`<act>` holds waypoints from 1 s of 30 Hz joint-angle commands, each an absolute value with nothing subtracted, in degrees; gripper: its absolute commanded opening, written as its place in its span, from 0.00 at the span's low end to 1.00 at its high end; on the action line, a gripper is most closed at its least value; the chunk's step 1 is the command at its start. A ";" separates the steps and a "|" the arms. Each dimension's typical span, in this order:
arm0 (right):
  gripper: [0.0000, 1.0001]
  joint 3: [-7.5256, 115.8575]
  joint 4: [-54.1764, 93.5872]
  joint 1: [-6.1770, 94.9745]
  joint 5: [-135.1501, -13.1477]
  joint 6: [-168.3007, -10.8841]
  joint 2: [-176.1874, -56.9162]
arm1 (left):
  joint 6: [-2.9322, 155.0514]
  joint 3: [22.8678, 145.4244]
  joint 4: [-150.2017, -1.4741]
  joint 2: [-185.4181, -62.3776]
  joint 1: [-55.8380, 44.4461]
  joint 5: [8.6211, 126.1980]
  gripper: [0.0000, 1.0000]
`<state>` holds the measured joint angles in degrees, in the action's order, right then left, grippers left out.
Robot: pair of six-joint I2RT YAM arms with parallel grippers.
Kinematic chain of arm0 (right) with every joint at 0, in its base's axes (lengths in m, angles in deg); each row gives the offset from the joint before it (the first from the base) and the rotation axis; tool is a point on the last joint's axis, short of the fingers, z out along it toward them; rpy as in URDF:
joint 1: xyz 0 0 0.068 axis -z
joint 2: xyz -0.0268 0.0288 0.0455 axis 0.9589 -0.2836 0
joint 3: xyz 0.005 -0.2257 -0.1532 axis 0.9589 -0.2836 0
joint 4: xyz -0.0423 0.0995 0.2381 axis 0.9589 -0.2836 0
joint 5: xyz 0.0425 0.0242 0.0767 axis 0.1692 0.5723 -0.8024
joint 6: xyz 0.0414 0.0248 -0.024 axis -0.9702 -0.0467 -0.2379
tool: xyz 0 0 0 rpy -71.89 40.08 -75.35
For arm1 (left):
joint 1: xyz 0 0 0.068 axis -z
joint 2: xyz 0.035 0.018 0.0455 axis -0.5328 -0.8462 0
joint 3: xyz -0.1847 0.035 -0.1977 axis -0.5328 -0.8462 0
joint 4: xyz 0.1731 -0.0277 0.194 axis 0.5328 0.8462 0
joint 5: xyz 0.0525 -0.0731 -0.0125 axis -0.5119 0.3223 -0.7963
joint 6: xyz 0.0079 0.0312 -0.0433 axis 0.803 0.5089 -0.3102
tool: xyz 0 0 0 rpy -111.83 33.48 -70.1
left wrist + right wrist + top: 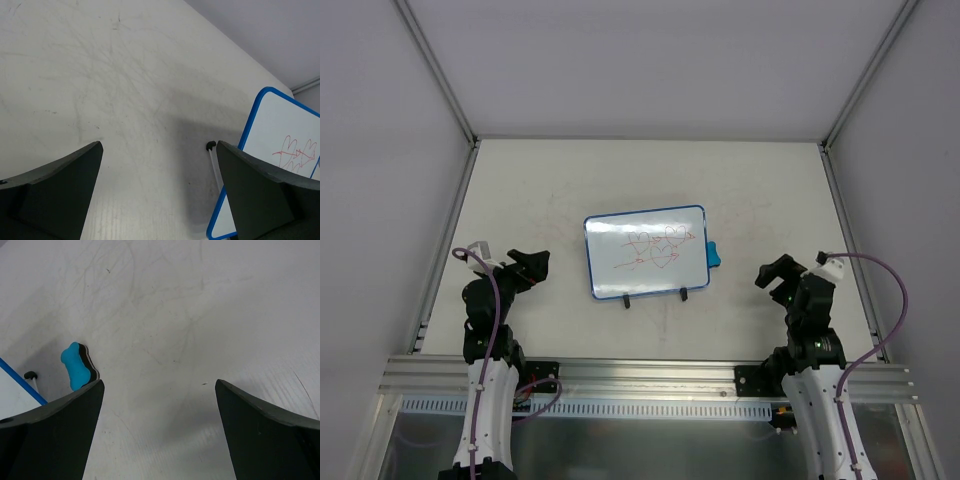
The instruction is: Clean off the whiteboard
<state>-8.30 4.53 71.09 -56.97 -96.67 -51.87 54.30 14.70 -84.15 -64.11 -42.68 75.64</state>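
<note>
The whiteboard (646, 251), white with a thin blue frame and two black feet, lies at the table's middle with red hearts and arrows drawn on it. Its corner and one foot show in the left wrist view (280, 145). A small blue eraser (715, 254) lies against the board's right edge; it also shows in the right wrist view (77, 366). My left gripper (532, 266) is open and empty, left of the board. My right gripper (776, 276) is open and empty, right of the eraser.
The white table (540, 190) is scuffed with faint marks. Metal rails (445, 250) run along its left and right sides, and grey walls enclose it. An aluminium beam (640, 375) crosses the near edge at the arm bases.
</note>
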 commanded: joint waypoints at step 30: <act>0.95 26.16 0.00 63.25 -74.51 -84.71 -112.28 | 57.05 14.00 -87.88 -63.87 -42.48 80.50 0.99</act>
<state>22.15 2.28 64.16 -75.72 -86.53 -110.28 55.65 14.70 -85.39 -64.13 -42.68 78.70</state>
